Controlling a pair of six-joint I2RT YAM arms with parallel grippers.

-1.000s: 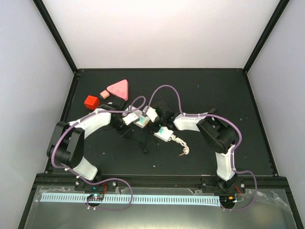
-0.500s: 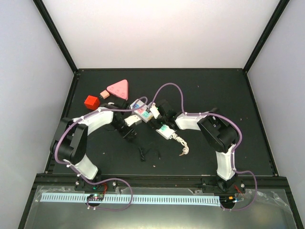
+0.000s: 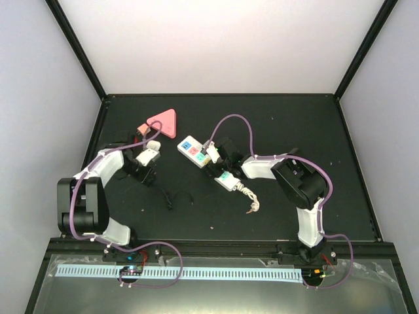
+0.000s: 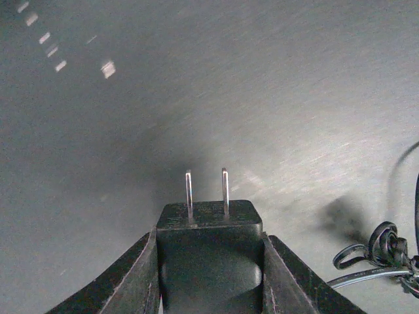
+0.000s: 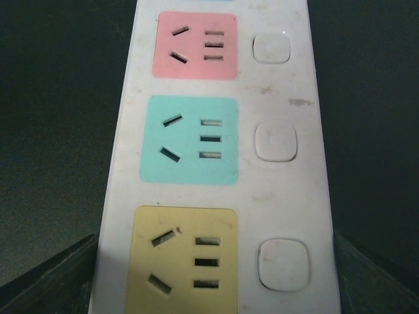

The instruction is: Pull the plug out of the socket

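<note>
Black plug (image 4: pixel 209 226) sits pinched in the left hand (image 4: pixel 209 252), prongs bare, well apart from the socket (image 5: pixel 281 91), which the right hand (image 5: pixel 216 278) clamps on the worktop (image 3: pixel 294 131). Its trailing cord (image 4: pixel 386 245) may snag.
</note>
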